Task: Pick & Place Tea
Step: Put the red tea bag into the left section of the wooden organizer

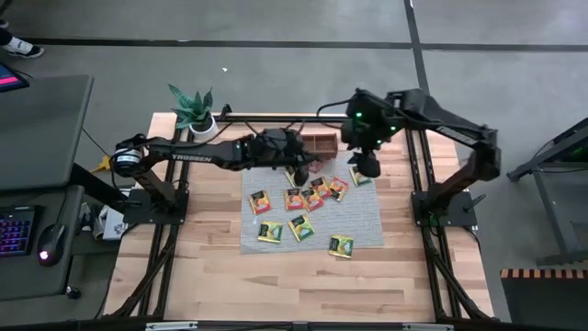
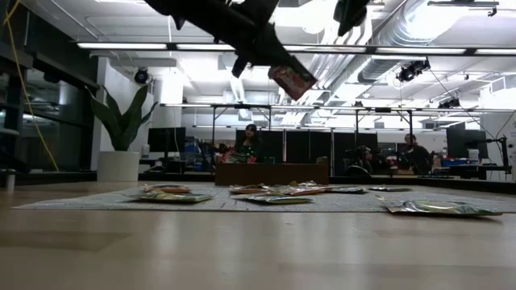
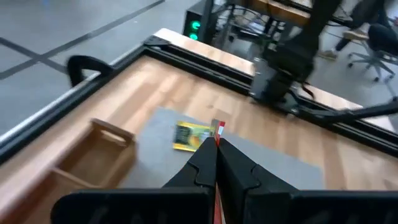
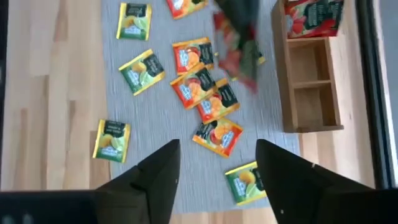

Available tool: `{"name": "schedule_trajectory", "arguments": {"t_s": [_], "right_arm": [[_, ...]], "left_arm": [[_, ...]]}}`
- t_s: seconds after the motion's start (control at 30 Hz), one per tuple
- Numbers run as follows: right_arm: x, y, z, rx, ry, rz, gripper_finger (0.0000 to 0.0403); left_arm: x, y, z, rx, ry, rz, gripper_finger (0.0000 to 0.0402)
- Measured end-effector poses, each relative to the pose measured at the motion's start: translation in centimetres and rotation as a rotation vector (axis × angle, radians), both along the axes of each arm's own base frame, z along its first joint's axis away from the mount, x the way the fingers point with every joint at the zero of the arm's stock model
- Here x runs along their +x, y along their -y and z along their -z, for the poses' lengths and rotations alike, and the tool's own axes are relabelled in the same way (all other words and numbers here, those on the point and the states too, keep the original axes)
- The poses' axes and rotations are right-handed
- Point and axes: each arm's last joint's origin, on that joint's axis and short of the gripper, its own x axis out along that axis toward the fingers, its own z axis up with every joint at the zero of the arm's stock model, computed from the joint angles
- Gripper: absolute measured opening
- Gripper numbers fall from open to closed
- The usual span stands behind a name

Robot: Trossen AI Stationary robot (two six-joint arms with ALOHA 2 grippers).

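While the left gripper [image 2: 270, 58] is clamped on a red tea sachet [image 2: 292, 80] high in the upper middle of the low view, the carry step is in hand. Next it must bring it over the wooden tray [image 1: 318, 142] and release. At upper right, the right gripper [image 4: 217, 171] hangs with fingers apart over the other sachets [image 1: 303, 207] on the grey mat [image 1: 367, 225].

Both arms are built of dark, nearly black links on black frames bolted to the table's sides. White lettering is printed along the left arm's [image 1: 197, 152] long link, and an orange-yellow patch is seen at its base joint. Green lights are lit on the right arm's [image 1: 432, 110] wrist housing. Black, wedge-shaped fingers [image 4: 158, 177] are carried by each gripper.
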Motion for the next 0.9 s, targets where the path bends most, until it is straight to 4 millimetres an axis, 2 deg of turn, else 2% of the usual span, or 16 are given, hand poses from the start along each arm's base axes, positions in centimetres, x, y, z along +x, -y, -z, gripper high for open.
{"name": "schedule_trajectory", "arguments": {"t_s": [0.2,0.4,0.5,0.57,0.7,0.83,0.9], "right_arm": [[-3.9,0.0,3.1,0.033,0.095,0.102,0.0216],[-6.9,-0.9,7.1,0.08,0.19,0.202,0.0216],[-7.8,-1.3,8.5,0.1,0.22,0.244,0.0216],[-8.3,-1.5,9.1,0.113,0.237,0.267,0.0216],[-8.8,-1.7,9.8,0.125,0.261,0.289,0.0217],[-8.6,-1.6,9.7,0.123,0.288,0.304,0.0216],[-8.4,-1.5,9.5,0.122,0.31,0.311,0.0216]], "left_arm": [[-1.4,-2.9,-1.3,0.015,0.042,-0.03,0.0],[-4.1,-4.8,-3.3,0.071,0.087,-0.061,0.0],[-6.3,-5.4,-2.5,0.067,0.101,-0.081,0.0],[-7.9,-5.4,-1.3,0.049,0.138,-0.109,0.0],[-10.9,-5.5,1.1,0.033,0.318,-0.152,0.0],[-12.5,-6.0,4.2,0.008,0.354,-0.185,0.0],[-12.6,-6.4,4.6,0.019,0.378,-0.193,0.0]]}}
